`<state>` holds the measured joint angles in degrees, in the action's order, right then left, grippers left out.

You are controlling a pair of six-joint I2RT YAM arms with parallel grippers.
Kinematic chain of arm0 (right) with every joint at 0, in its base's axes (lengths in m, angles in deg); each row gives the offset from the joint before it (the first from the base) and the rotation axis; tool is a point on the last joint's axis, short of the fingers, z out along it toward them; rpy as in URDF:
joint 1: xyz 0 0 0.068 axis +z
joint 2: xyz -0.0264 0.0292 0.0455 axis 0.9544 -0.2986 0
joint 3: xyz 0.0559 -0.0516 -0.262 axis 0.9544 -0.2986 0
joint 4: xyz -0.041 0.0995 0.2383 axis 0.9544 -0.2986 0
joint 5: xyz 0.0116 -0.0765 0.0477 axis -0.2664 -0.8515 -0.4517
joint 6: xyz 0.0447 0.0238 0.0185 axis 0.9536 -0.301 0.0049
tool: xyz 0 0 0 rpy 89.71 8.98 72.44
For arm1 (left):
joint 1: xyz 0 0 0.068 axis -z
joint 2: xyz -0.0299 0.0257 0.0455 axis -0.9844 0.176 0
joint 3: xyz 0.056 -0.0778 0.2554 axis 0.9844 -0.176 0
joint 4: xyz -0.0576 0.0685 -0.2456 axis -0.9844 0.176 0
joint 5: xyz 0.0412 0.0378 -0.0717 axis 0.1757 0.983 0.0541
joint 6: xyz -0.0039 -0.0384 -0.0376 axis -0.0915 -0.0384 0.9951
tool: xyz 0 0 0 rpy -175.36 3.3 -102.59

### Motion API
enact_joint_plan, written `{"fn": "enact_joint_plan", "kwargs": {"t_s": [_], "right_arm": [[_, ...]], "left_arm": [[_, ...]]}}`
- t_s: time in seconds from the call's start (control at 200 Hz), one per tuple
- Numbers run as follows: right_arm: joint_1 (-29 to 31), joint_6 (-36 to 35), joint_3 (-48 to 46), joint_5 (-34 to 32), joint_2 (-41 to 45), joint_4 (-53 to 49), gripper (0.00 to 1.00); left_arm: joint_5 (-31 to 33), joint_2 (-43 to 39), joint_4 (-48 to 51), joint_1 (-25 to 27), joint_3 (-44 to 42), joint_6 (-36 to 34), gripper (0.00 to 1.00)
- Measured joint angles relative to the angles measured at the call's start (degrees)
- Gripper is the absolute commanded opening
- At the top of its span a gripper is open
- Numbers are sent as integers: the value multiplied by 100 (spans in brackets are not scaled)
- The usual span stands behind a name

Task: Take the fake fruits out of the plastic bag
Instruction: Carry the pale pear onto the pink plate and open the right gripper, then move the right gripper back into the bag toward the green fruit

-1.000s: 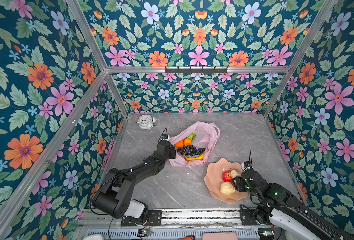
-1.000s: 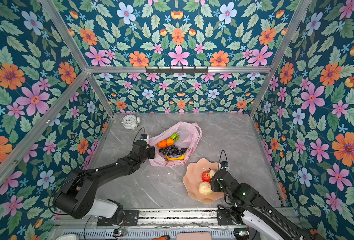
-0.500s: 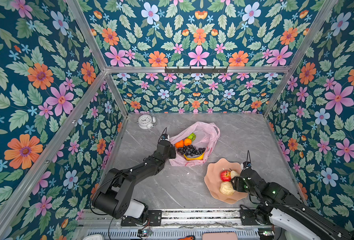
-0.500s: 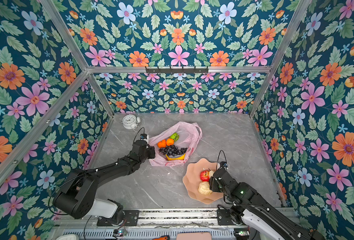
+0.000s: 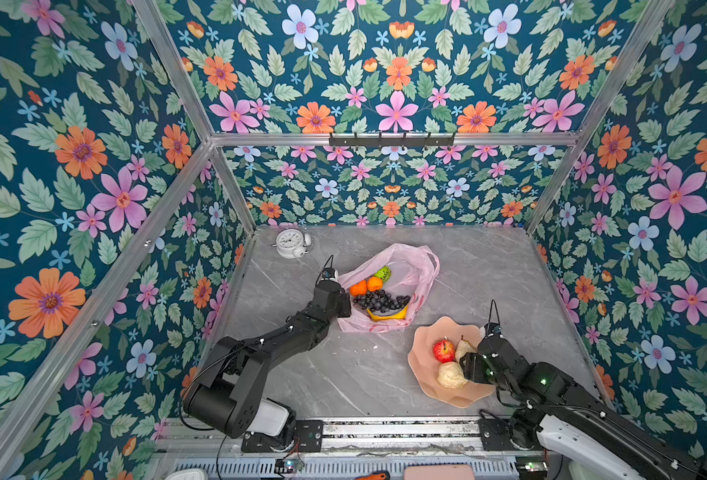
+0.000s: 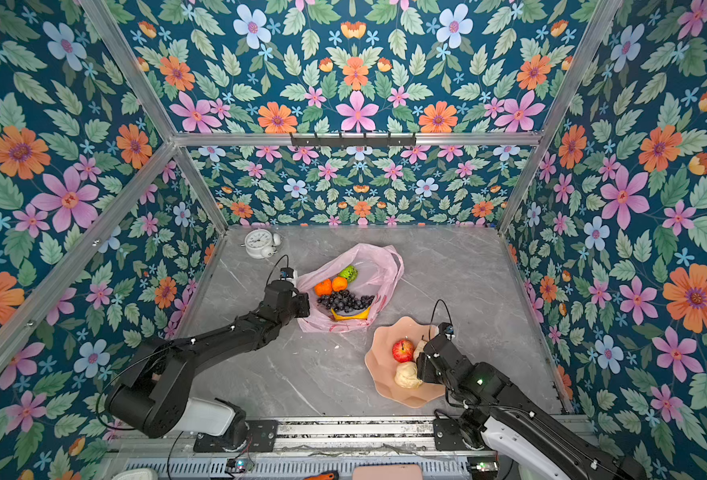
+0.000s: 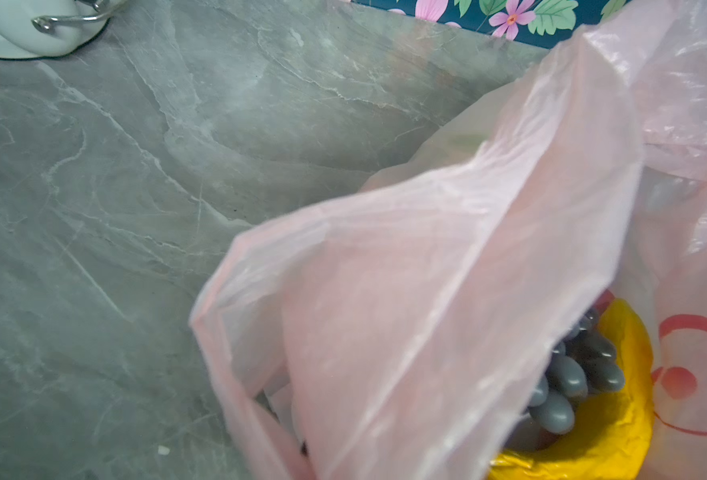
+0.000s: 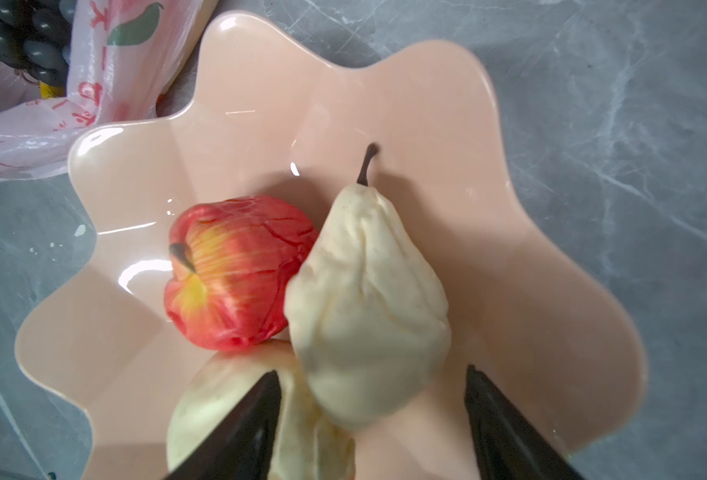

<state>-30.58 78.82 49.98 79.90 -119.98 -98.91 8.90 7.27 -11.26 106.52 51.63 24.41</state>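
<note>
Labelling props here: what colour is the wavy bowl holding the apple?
Plain glossy peach-pink bowl, clearest in the right wrist view.

Walls (image 5: 393, 112) are done in dark teal, covered with pink, orange and pale blue flowers plus green leaves. The table (image 5: 343, 374) is finished in grey marble with pale veining. The plastic bag (image 5: 420, 266) is tinted see-through pink and printed with red outlines and a green leaf. Inside, two oranges (image 5: 374, 284) are seen in bright orange, a bumpy green fruit (image 5: 383, 273) in lime and a banana (image 5: 387, 316) in yellow. The grape bunch (image 5: 379, 300) is rendered dark purple-ish, maybe slate grey up close. The bowl (image 5: 421, 368) is coloured peach-pink. The apple (image 8: 235, 270) is streaked red over yellow, and the pear (image 8: 368, 299) is kept cream with a dark brown stem. The clock (image 5: 293, 243) is painted white.
</note>
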Motion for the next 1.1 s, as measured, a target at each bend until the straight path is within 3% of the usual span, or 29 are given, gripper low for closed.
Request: {"fn": "enact_joint_plan", "kwargs": {"t_s": [0.35,0.58,0.76,1.1], "right_arm": [[0,35,127,-199,33,-35,71],[-46,-133,857,-573,-295,-74,81],[-210,-461,1803,-645,-1373,389,81],[-535,-883,3899,256,-4179,1788,77]], "left_arm": [[-4,31,0,0,11,-2,0],[-114,35,2,2,11,-2,0],[-146,26,2,2,11,-2,0],[-131,-28,11,2,11,-4,0]]}}
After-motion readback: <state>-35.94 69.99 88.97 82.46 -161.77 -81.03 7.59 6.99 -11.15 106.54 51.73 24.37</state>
